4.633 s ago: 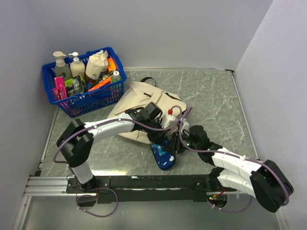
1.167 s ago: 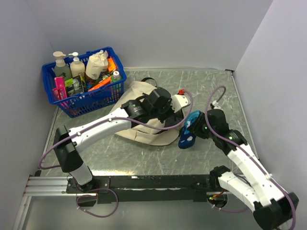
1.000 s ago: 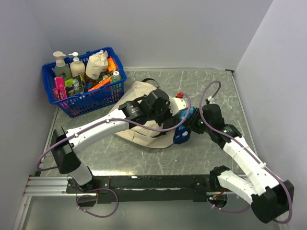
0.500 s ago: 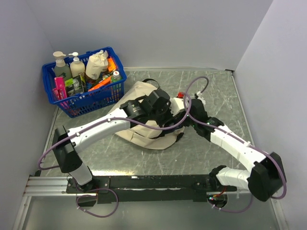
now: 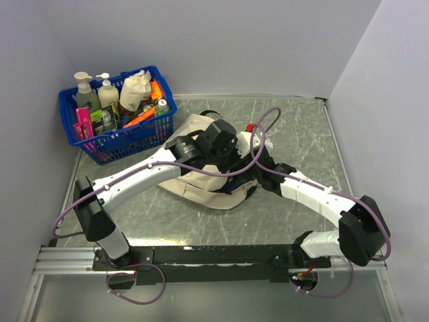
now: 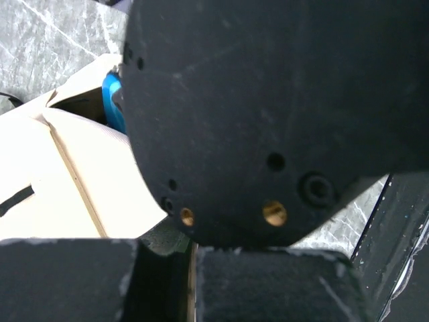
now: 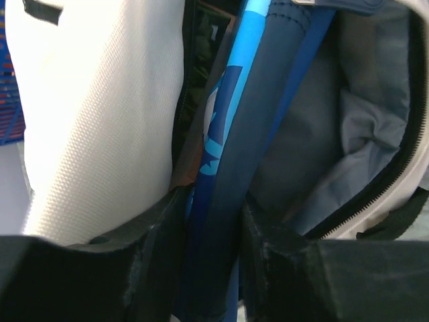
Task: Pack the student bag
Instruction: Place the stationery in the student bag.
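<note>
The backpack [image 5: 201, 193] lies flat at mid-bench [image 5: 301, 134], just beside the blue basket [image 5: 110, 144], with its mouth facing your right arm. Your right gripper [image 7: 211, 228] pinches a flat blue case [image 7: 268, 94] whose leading end is inside the opening, against the grey lining. Your left gripper [image 6: 194, 282] is pressed together at the rim, though cloth between its fingers cannot be confirmed. Recommend you drive the case deeper along the lining, clear of the zipper teeth, and release only once it sits well past the rim.
</note>
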Action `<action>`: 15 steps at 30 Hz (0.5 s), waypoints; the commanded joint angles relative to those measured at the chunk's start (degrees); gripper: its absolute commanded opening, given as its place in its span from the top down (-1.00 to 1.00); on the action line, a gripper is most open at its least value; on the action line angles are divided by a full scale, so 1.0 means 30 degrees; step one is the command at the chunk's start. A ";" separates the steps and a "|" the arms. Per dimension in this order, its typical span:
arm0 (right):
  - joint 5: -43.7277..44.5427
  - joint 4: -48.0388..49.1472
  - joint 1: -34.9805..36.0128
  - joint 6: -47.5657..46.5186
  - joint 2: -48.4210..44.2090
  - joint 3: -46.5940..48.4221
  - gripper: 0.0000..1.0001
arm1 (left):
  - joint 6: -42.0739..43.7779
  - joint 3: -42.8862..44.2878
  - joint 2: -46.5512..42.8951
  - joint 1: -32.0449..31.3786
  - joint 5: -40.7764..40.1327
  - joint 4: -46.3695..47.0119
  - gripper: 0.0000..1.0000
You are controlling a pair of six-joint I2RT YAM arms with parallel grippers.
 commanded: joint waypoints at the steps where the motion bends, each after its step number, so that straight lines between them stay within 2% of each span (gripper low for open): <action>1: -0.1407 0.2229 0.0935 -0.0961 -0.1129 -0.0576 -0.11 | -0.0347 0.0357 0.0133 -0.0551 0.0728 0.1667 0.98; 4: -0.2488 0.2988 0.0294 -0.1488 -0.3263 -0.2272 -0.45 | -0.0317 0.0182 -0.0072 -0.0522 0.0611 0.1608 0.98; 5: -0.2869 0.3573 -0.0522 -0.1548 -0.4750 -0.3293 -0.49 | -0.0288 0.0095 -0.0160 -0.0492 0.0582 0.1637 0.98; 8: -0.5327 0.5591 -0.2571 -0.1431 -0.6983 -0.5204 -0.48 | -0.0551 -0.0344 -0.0278 -0.0375 0.0844 0.1550 0.98; 12: -0.5949 0.4841 -0.4273 -0.1812 -0.7840 -0.5237 -0.40 | -0.0522 -0.0287 -0.0365 -0.0375 0.0904 0.1432 0.98; 15: -0.5950 0.4371 -0.6145 -0.2017 -0.7666 -0.5091 -0.24 | -0.0405 -0.0199 -0.0483 -0.0316 0.0932 0.1286 0.98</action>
